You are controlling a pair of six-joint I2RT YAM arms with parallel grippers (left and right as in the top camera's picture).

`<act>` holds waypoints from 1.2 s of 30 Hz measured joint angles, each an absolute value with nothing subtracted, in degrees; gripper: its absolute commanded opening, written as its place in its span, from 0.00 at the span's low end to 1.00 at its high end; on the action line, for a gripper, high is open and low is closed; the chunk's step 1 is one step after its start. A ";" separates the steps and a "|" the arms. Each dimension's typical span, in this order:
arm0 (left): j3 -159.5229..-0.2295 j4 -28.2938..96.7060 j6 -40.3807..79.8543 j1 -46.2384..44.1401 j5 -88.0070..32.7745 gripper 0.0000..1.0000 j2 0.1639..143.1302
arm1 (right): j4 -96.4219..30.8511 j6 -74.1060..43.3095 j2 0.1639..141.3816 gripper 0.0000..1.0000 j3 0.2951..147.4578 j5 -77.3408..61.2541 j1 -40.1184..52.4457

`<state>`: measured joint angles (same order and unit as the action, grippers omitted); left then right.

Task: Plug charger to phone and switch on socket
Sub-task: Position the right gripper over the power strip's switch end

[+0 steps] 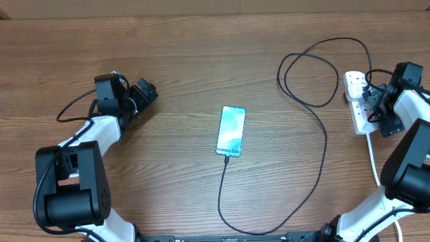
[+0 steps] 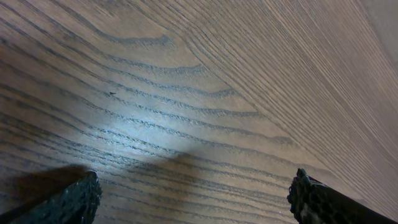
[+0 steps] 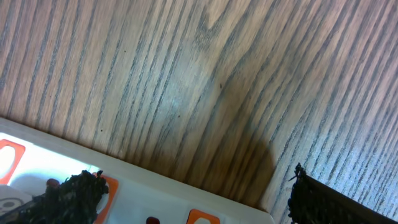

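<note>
The phone (image 1: 231,130) lies at the table's middle with its screen lit. The black charger cable (image 1: 316,161) has its tip at the phone's lower edge, loops along the front and right, and ends in a white plug (image 1: 368,89) in the white socket strip (image 1: 355,101) at the far right. My right gripper (image 1: 376,101) is open just over the strip; in the right wrist view its fingers (image 3: 193,199) straddle the strip's edge (image 3: 155,186) with orange-red switch marks. My left gripper (image 1: 144,94) is open and empty over bare wood at the left; its fingertips (image 2: 193,196) are spread wide.
The strip's thick white cord (image 1: 373,158) runs toward the front right past my right arm. The charger cable forms a loop (image 1: 309,74) at the back right. Bare wood lies between the left arm and the phone.
</note>
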<state>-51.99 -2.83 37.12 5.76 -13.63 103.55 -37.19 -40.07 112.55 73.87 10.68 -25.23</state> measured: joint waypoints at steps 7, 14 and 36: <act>-51.99 -2.83 37.12 5.76 -13.63 1.00 103.55 | -37.21 -39.20 112.49 1.00 73.87 9.85 -25.52; -51.99 -2.85 37.12 5.76 -13.63 1.00 103.55 | -37.50 -39.16 112.46 1.00 73.95 9.78 -25.52; -51.99 -2.83 37.12 5.76 -13.63 1.00 103.55 | -40.36 -37.21 111.72 1.00 74.26 6.59 -25.28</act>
<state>-51.99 -2.83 37.12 5.76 -13.63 103.55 -40.36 -37.21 111.72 74.26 6.59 -25.28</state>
